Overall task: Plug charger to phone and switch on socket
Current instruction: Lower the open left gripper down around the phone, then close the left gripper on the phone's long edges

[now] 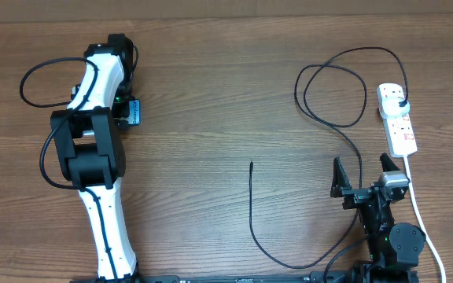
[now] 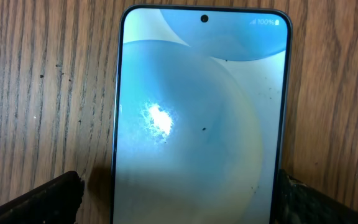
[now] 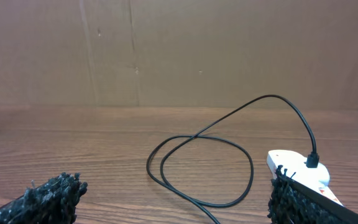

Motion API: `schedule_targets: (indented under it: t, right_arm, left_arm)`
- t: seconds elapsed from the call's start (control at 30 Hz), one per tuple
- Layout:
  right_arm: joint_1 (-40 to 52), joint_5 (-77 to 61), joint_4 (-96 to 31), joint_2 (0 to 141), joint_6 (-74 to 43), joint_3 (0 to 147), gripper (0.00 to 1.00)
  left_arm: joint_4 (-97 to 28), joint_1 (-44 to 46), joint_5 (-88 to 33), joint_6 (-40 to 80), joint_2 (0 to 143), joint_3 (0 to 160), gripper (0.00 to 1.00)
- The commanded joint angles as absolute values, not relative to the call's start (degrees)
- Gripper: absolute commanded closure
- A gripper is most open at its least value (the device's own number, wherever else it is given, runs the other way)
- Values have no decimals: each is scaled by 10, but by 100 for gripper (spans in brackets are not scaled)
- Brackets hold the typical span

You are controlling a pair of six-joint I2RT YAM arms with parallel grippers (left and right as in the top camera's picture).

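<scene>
Hovering wide open and empty over the phone (image 2: 201, 118), whose long axis runs out between its fingers (image 2: 36, 202), the left pincer (image 2: 179, 202) is nearest it, while the free tip of the charger (image 1: 252, 204) lies on the counter (image 1: 211, 94) left of the open, empty right pincer (image 1: 362, 169).

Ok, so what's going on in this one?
Two robot arms are setting up to charge a phone; nothing is gripped yet. The left gripper hangs open over the lit phone, straddling it. The right gripper stands open near the socket, holding nothing. The charger is plugged into the socket at one end, while its free tip lies loose on the table, far from the phone.
</scene>
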State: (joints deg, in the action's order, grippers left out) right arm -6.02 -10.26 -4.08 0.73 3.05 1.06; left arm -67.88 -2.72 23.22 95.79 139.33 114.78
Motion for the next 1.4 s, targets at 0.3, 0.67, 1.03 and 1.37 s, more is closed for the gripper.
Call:
schedule_targets:
  t: [0.3,0.67,1.03,1.37]
  right_arm:
    - [-64,-103,-38,2,33,4,0]
    - [-64,-103,-38,2,33,4,0]
    - [-64,-103,-38,2,33,4,0]
    - [-64,-103,-38,2,33,4,0]
  left_arm:
    - [-688,-27,246,951,1403,1154,0]
    - [-691,-27,252,951,1403,1154,0]
    - [-692,-34,253,951,1403,1154,0]
    - [-691,-36,250,951,1403,1154,0]
